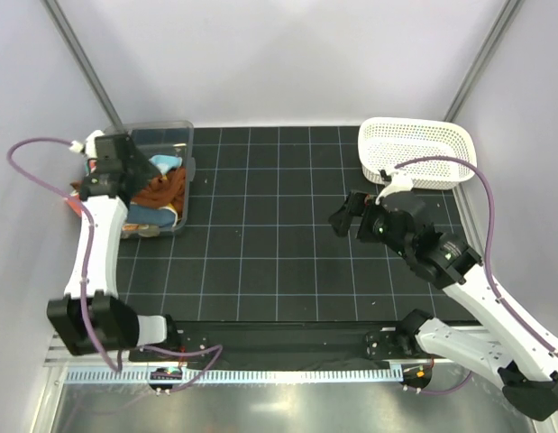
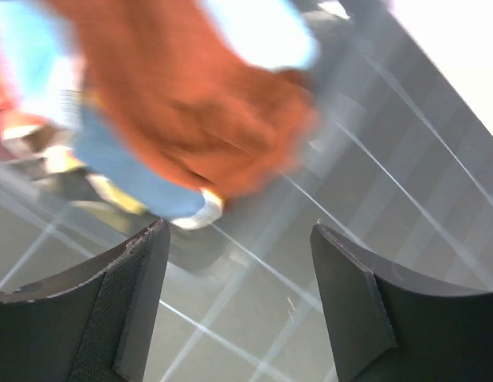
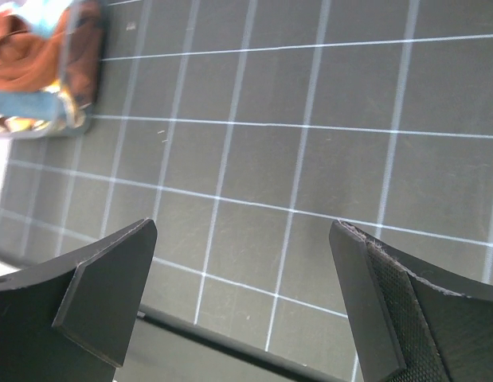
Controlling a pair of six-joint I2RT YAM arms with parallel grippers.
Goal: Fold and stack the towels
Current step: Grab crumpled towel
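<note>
Left fingers (image 2: 111, 310), released, are hovering with the rust-brown towel (image 2: 190, 103) just beyond their tips in the clear bin (image 1: 161, 126), best straddling one fold before clenching; right fingers (image 3: 95, 294) are hanging released.

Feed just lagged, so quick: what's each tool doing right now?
Left tool: open, holding nothing, by the towels.
Right tool: open, holding nothing.

A black mat (image 1: 279, 234) ruled with a white grid covers the table, bearing a clear plastic bin (image 1: 161, 128) at its far left and, well apart to the bin's right, a white lattice basket (image 1: 423, 176).
</note>
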